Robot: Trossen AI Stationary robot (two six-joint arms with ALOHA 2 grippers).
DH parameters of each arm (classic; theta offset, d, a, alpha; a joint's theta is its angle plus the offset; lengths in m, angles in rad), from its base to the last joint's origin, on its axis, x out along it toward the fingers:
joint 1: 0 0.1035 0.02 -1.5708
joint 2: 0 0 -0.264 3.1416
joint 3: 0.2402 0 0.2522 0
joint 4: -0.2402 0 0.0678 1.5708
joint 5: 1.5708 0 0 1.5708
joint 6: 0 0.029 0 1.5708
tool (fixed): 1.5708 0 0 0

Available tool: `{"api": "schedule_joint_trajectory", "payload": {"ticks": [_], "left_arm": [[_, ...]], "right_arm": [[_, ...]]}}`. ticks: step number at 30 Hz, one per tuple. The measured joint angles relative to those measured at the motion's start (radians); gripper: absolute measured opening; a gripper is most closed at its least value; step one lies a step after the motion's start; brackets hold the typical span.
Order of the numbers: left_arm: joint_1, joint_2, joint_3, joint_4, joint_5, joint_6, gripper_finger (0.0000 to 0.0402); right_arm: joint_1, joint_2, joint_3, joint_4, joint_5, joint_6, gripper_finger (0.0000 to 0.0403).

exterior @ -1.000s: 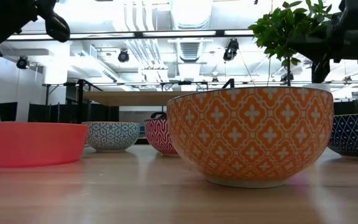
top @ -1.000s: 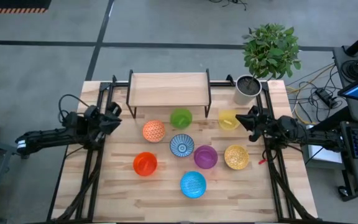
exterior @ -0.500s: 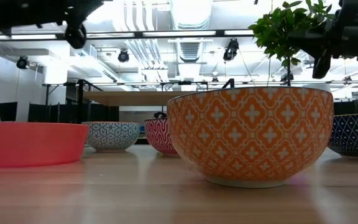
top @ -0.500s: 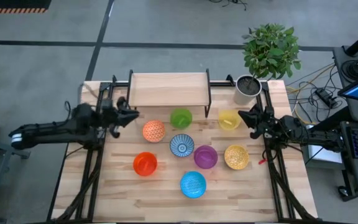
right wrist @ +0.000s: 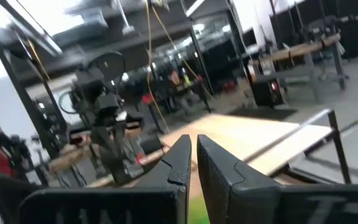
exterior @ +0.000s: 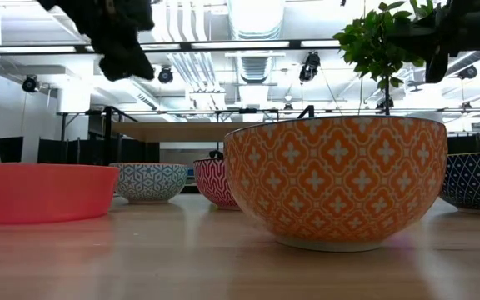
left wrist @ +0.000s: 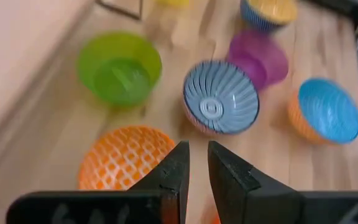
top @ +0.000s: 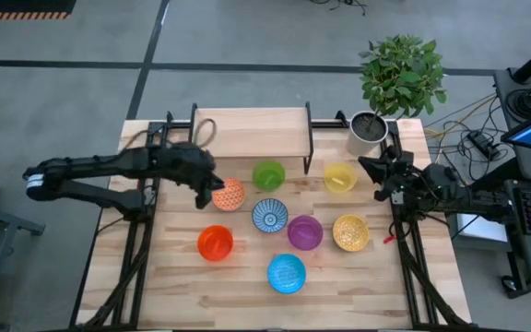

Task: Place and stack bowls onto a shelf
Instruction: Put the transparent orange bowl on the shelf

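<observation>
8 small bowls are seen on the wooden worktop (top: 173, 277), and none is on the shelf (top: 250, 133) yet. The shelf stands at the far edge, and its top board is bare. The green bowl (top: 268, 174) and the yellow bowl (top: 339, 177) sit just in front of it. The orange patterned bowl (top: 229, 195) is beside the green one. The blue-white bowl (top: 269, 216), the purple bowl (top: 305, 232) and the gold bowl (top: 350, 232) are in the middle. The red-orange bowl (top: 215, 243) and the light blue bowl (top: 286, 273) are nearest the front.

The left gripper (top: 212, 187) is held over the orange patterned bowl, at its left rim. Its jaws are almost pressed together, with only a thin gap, and nothing is pinched. The right gripper (top: 376, 180) is held near the yellow bowl. Its jaws are almost pressed together too, and nothing is held.

The bowls look hard and stiff, and probably light. They look smooth and shiny, so they could slip. They may chip or crack if dropped. A bowl is too wide to be grabbed around. It is best taken by the rim, with 1 jaw inside and 1 outside. The jaws would need to be spread first. A bowl should be set down softly on the shelf.
</observation>
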Motion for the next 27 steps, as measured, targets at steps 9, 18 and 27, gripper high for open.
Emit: {"api": "schedule_joint_trajectory", "payload": {"ticks": [9,18,27], "left_arm": [[-0.128,0.172,0.027,-0.050,0.017,-0.103,0.0040],[-0.311,0.340,0.166,-0.309,0.018,-0.182,0.0041],[-0.351,0.441,0.167,-0.445,-0.028,-0.147,0.0124]], "right_arm": [[0.000,0.079,0.012,-0.014,0.001,-0.025,0.0018],[0.000,0.111,0.014,-0.012,0.001,-0.025,0.0018],[0.000,0.131,0.014,-0.027,0.000,0.006,0.0018]]}}
